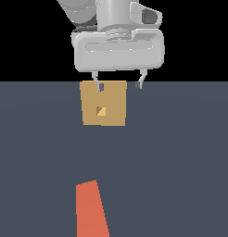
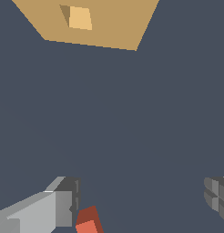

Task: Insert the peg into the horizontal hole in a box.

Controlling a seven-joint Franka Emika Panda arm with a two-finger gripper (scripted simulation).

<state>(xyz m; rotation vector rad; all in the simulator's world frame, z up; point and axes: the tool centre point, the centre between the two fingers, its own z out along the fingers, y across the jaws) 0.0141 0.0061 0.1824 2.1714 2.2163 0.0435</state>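
Gripper [image 1: 118,86] hangs wide open and empty, near the box [image 1: 104,102] — step in hand is the pickup: descend squarely astride the peg [image 1: 91,210], grip its orange half.

Orange-red peg [image 1: 91,210] lying flat, tan box [image 1: 104,102] upright

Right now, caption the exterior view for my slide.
Open claw hovers by the box; the peg lies ungrasped.

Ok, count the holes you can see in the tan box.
1. The hole sits below the centre of the box face toward the exterior camera. Its other faces are hidden, so more could exist there.
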